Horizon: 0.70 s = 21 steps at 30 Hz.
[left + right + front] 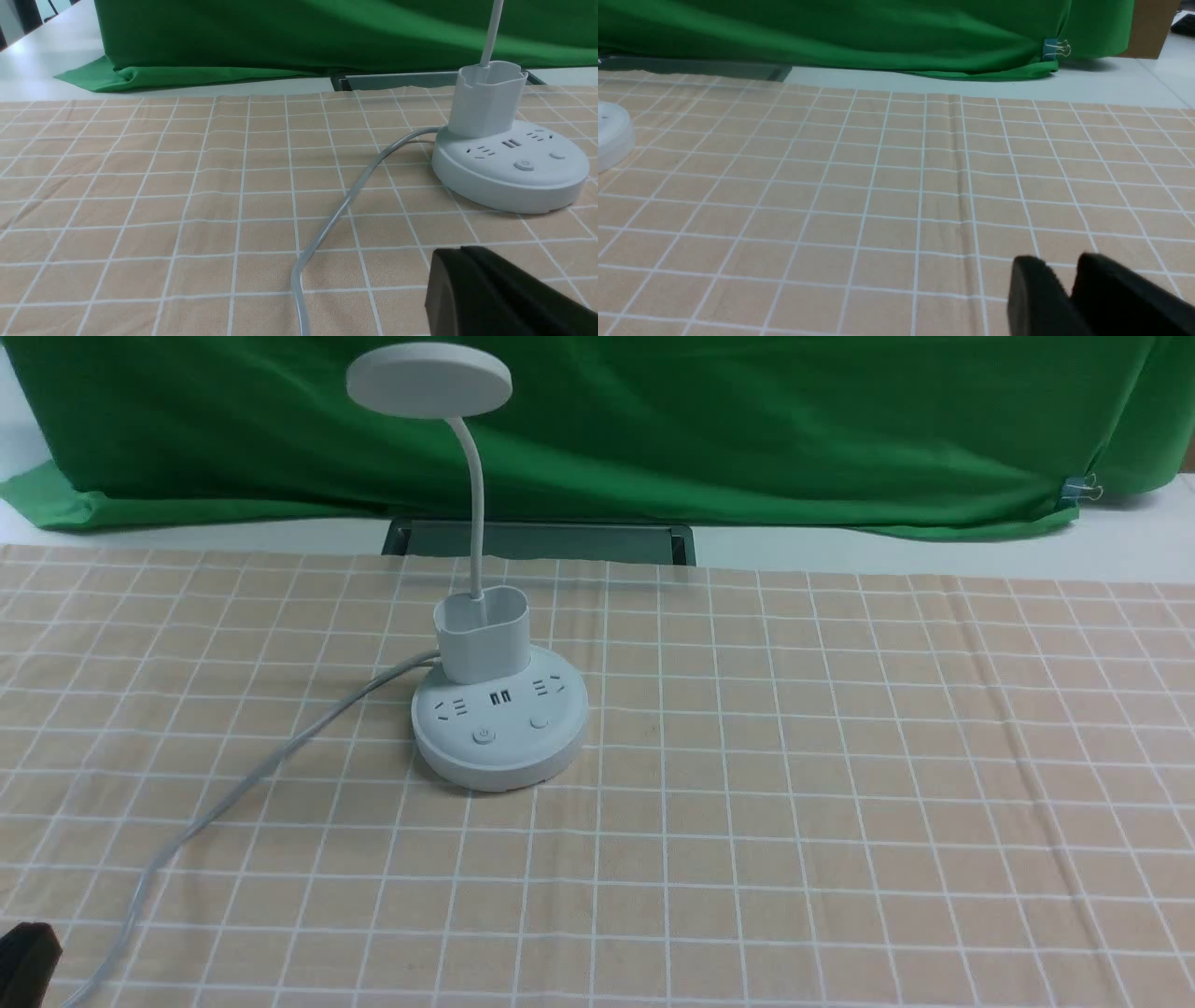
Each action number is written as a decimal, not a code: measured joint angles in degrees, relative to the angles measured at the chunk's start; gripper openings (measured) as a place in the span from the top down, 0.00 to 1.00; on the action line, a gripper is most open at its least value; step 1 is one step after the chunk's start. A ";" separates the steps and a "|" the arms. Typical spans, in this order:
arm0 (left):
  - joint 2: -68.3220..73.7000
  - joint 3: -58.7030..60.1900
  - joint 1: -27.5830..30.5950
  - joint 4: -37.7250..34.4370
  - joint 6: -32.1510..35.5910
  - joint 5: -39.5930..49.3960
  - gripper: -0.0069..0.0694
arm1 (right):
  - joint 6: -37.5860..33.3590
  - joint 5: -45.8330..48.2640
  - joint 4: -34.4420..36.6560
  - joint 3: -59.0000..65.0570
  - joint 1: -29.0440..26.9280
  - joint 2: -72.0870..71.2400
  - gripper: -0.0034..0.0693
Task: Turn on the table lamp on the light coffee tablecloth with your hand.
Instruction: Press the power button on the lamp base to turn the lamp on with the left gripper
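Note:
The white table lamp [499,733] stands on the light coffee tablecloth [840,756], left of centre, its disc head [429,380] showing no glow. Two round buttons sit on the front of the base, the left one [483,737] bearing a power mark. My left gripper [462,252] is shut and empty, low over the cloth, short of the lamp base [509,172] and beside the cord. Only its tip [23,961] shows in the front view, at the bottom left corner. My right gripper [1059,266] hovers slightly open and empty, well to the right of the base edge [612,135].
The lamp's grey cord [233,793] runs from the base across the cloth to the near left edge. A green backdrop cloth [747,429] hangs behind, with a binder clip [1083,485] at its right. A dark recessed slot [541,539] lies behind the lamp.

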 joint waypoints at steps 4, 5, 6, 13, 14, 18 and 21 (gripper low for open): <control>0.00 0.00 0.00 0.00 0.00 0.00 0.91 | 0.00 0.00 0.00 0.00 0.00 0.00 0.68; 0.00 0.00 0.00 0.00 0.00 0.00 0.91 | 0.00 0.00 0.00 0.00 0.00 0.00 0.68; 0.00 0.00 0.00 0.00 0.00 0.00 0.91 | 0.00 0.00 0.00 0.00 0.00 0.00 0.67; 0.00 0.00 0.00 0.00 0.00 0.00 0.91 | 0.00 0.00 0.00 0.00 0.00 0.00 0.66; 0.00 0.00 0.00 0.00 0.00 0.00 0.91 | 0.00 0.00 0.00 0.00 0.00 0.00 0.66; 0.00 0.00 0.00 0.00 0.00 0.00 0.91 | 0.00 0.00 0.00 0.00 0.00 0.00 0.65; 0.00 0.00 0.00 0.00 0.00 0.00 0.91 | 0.00 0.00 0.00 0.00 0.00 0.00 0.63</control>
